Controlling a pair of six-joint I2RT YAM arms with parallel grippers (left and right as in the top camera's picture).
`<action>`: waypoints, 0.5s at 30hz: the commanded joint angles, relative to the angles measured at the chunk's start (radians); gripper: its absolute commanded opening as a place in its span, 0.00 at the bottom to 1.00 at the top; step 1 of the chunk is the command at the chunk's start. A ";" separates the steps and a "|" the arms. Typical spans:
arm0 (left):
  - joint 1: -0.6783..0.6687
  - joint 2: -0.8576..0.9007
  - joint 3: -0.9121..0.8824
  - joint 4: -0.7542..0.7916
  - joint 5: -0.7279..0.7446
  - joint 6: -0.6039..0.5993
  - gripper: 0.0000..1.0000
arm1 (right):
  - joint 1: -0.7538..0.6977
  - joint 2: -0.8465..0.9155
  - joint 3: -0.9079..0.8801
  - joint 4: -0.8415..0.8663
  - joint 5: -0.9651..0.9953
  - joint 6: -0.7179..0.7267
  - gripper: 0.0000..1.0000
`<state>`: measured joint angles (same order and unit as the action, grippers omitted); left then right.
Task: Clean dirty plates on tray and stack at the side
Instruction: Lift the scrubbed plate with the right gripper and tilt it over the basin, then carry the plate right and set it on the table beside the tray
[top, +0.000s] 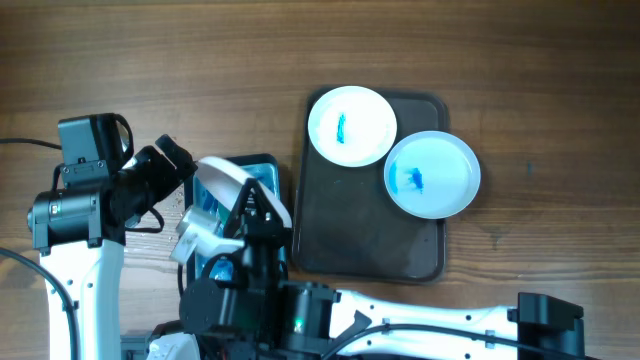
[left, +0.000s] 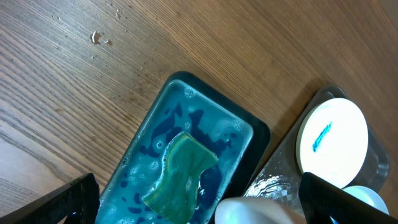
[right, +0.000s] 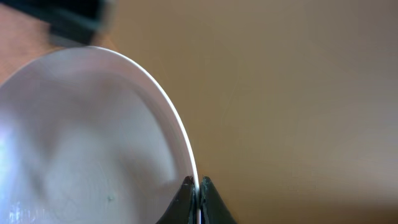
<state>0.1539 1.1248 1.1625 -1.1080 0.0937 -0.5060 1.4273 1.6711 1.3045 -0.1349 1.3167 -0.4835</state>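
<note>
Two white plates with blue smears lie on the dark tray (top: 360, 220): one at its back left (top: 351, 125), one at its right edge (top: 432, 175). My right gripper (top: 252, 212) is shut on the rim of a third white plate (top: 222, 178) and holds it tilted over the blue soapy basin (top: 262, 165). The right wrist view shows the jaws (right: 198, 186) pinching that rim (right: 93, 137). My left gripper (top: 170, 160) is open and empty above the basin (left: 149, 134). A green-yellow sponge (left: 180, 177) lies in the suds below it. The held plate's edge (left: 255, 211) shows at the bottom.
The basin stands just left of the tray on the wooden table. In the left wrist view one smeared plate (left: 333, 140) and the tray's wet corner (left: 280, 180) show at the right. Small drops of water lie on the wood beyond the basin.
</note>
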 joint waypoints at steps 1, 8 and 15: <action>0.008 -0.003 0.015 -0.001 -0.017 0.005 1.00 | -0.077 -0.006 0.019 -0.025 0.068 0.260 0.04; 0.008 -0.003 0.015 -0.001 -0.017 0.005 1.00 | -0.171 -0.057 0.019 -0.186 -0.021 0.537 0.04; 0.008 -0.003 0.015 -0.001 -0.017 0.005 1.00 | -0.451 -0.228 0.019 -0.568 -0.790 0.988 0.04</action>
<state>0.1539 1.1248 1.1625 -1.1080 0.0937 -0.5060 1.1206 1.5589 1.3067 -0.6064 0.9531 0.1898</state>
